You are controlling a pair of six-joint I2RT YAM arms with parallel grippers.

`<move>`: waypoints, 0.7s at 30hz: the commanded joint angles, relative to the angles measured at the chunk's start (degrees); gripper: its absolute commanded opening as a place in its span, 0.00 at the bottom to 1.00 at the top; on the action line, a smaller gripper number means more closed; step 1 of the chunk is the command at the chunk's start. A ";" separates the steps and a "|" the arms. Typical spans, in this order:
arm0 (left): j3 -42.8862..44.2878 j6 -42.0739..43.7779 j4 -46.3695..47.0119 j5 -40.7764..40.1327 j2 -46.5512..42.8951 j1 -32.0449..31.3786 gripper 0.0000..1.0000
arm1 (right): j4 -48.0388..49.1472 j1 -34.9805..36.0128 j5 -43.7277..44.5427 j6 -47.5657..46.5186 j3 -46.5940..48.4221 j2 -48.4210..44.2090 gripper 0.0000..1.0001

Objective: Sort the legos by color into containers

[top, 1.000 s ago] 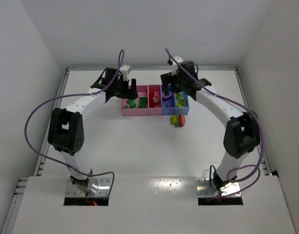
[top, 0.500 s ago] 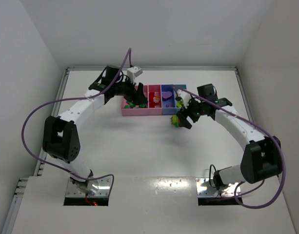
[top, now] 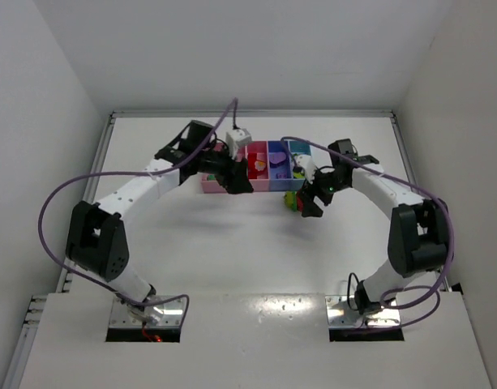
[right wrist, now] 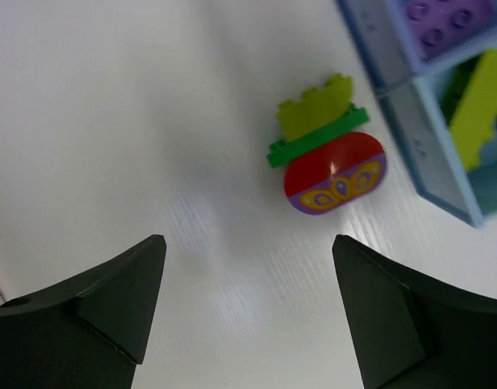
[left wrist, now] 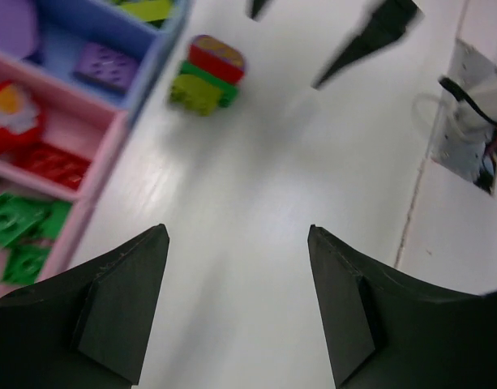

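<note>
The white tabletop (top: 232, 243) in front of me is carrying the row of joined containers (top: 268, 185) toward its far side. One small stack of legos (top: 294, 199), lime, green, red and purple, is lying tipped over on the bare surface, just beside the light blue bin (right wrist: 430, 162) but not touching it.

Left arm (top: 139, 188) and right arm (top: 376, 185): white links, black joint housings (top: 98, 241), looping purple cables (top: 49, 207), white wrist-mounted block (top: 237, 138), matte black wedge-shaped fingers (left wrist: 122, 312), metal base plates (top: 147, 312).
</note>
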 commanded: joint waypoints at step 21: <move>6.89 21.55 17.57 -9.65 20.97 -19.06 0.81 | 13.52 -29.30 1.65 49.89 -3.64 -13.34 0.85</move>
